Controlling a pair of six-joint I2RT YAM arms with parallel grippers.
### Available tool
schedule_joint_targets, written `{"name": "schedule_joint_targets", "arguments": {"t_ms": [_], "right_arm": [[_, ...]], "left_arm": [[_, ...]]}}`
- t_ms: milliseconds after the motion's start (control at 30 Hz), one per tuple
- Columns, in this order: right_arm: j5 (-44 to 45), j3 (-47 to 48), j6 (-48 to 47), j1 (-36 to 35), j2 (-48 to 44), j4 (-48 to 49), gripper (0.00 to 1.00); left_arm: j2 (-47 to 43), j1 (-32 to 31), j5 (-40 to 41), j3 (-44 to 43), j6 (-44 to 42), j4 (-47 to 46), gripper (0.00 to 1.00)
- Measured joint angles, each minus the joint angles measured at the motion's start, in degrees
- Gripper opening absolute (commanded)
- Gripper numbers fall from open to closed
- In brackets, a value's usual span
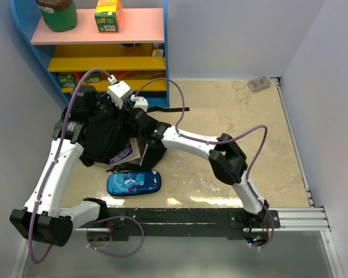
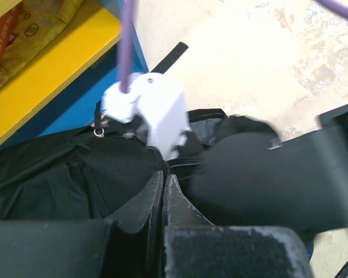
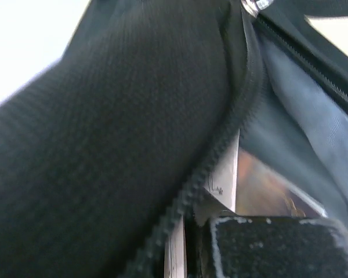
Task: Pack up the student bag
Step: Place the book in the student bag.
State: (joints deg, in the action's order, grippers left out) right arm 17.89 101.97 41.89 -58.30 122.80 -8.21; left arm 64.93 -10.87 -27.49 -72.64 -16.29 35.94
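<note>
Left end effector (image 2: 163, 223): clamped the student bag (image 2: 58, 174) beside its zip; opening lay toward nearer right end effector (image 1: 140, 120), whose grip was indiscernible.

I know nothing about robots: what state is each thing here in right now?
student bag, unzipped, lying on the table
book, sticking half out of the bag's opening
pencil case, closed, flat on the table outside the bag
left jaws, shut on the bag's fabric
right jaws, shut on the bag's zip edge
carton, upright on the pink shelf
</note>
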Motion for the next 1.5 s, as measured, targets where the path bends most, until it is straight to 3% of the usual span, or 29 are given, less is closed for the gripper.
{"name": "schedule_joint_targets", "arguments": {"t_ms": [33, 67, 167, 267, 400, 567, 633, 733, 867, 1067, 1233, 1367, 1500], "right_arm": [[0.7, 3.1, -0.3, -0.1, 2.1, -0.8, 0.15], [0.9, 5.8, -0.6, -0.1, 4.0, -1.3, 0.33], [1.7, 10.2, -0.8, 0.2, 7.0, -3.3, 0.50], [2.4, 4.9, -0.5, 0.9, 4.1, -3.0, 0.61], [7.1, -14.4, -0.3, 1.7, -10.8, -4.5, 0.67], [14.7, -27.0, 1.4, 2.4, -26.2, -6.4, 0.74], [15.7, -30.2, 2.4, 3.0, -28.7, -6.2, 0.74], [12.3, -35.3, 3.6, 4.4, -27.2, -3.6, 0.66], [1.2, -41.1, 4.7, 6.6, -19.7, 3.0, 0.27], [-7.7, -36.3, 3.3, 7.8, -16.4, 5.9, 0.01], [-10.2, -19.5, -0.7, 8.2, -14.1, 6.3, 0.01], [-11.5, -10.0, -3.0, 8.2, -12.7, 8.3, 0.23], [-11.1, -13.7, -4.2, 8.5, -14.1, 10.4, 0.36]], "left_arm": [[0.0, 0.0, 0.0, 0.0, -0.2, 0.2, 0.00], [0.0, 0.2, 0.7, 0.0, -0.4, 0.1, 0.00], [0.0, 1.1, 2.9, 0.1, -0.8, -1.2, 0.00], [-0.1, 0.6, 4.6, 1.5, -0.7, -3.0, 0.00], [0.0, 0.3, 7.4, 4.3, -0.1, -6.7, 0.00], [0.7, 0.7, 10.7, 4.7, 0.9, -9.4, 0.00], [1.1, 0.9, 11.8, 4.5, 1.1, -9.7, 0.00], [1.8, 1.0, 13.9, 2.7, 1.3, -9.2, 0.00], [3.2, 1.1, 19.2, -1.4, 1.3, -7.1, 0.00], [4.6, 2.1, 30.4, -7.2, 2.2, -4.9, 0.00], [4.5, 2.8, 36.8, -8.0, 2.3, -5.4, 0.00], [4.5, 4.7, 41.7, -8.0, 1.7, -5.5, 0.00], [4.2, 8.5, 42.9, -8.0, 1.7, -6.1, 0.00]]}}
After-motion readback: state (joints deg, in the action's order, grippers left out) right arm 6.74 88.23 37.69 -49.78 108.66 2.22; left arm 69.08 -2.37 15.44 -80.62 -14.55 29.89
